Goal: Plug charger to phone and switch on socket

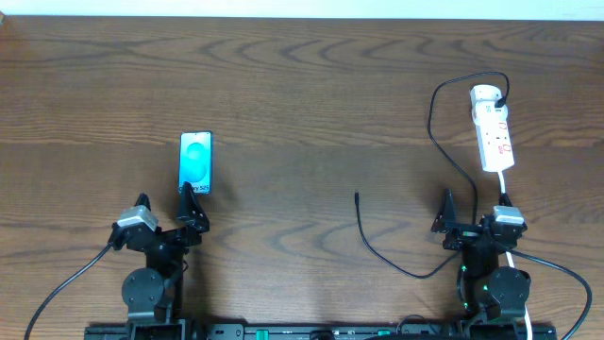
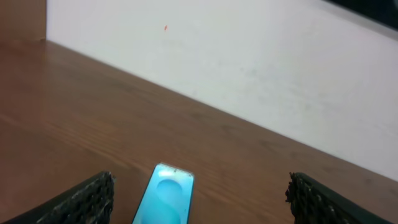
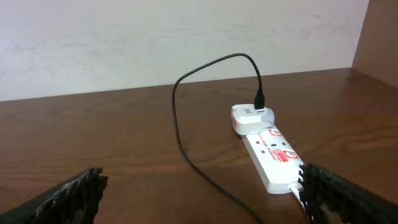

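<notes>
Cyan-screened, the phone lies flat just ahead of the left gripper, whose fingers are spread wide and empty; its lettering is unreadable. The charger tip lies loose mid-table, its plug in the white socket beyond the right gripper, likewise agape and empty.

**Dark wooden tabletop: three things laid out**

A phone is laid flat at the left, screen up. A white power strip is set at the far right. A thin black charger cable is trailed from it, its loose tip near the middle.
</notes>
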Tool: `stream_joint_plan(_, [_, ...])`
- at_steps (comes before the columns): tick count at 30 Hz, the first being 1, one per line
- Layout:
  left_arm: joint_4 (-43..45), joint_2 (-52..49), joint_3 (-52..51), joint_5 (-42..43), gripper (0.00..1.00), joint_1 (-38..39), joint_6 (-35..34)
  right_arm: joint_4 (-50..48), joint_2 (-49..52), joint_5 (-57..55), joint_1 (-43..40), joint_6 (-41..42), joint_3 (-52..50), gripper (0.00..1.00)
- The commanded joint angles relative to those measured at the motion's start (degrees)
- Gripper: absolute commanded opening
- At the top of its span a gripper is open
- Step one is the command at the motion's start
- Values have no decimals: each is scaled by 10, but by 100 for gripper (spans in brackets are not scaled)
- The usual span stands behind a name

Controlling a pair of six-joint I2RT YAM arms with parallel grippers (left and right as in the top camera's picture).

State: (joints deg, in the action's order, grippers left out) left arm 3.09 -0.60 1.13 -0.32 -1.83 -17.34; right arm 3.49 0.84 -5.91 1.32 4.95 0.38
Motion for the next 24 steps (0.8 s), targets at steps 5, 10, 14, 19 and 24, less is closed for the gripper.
stream_joint_plan(5, [-2, -76, 119, 14, 89, -2, 58, 2, -5, 3, 4, -7, -1, 99])
stream_joint_plan(10, [-13, -247, 279, 58, 89, -2, 79, 3, -5, 3, 4, -7, -1, 99])
stream_joint_plan(14, [-108, -418, 457, 87, 89, -2, 79, 2, -5, 3, 4, -8, -1, 99])
stream_joint_plan(19, [-341, -628, 706, 87, 89, -2, 83, 2, -5, 3, 4, -7, -1, 99])
stream_joint_plan(24, [-537, -777, 860, 87, 89, -2, 98, 3, -5, 3, 4, -7, -1, 99])
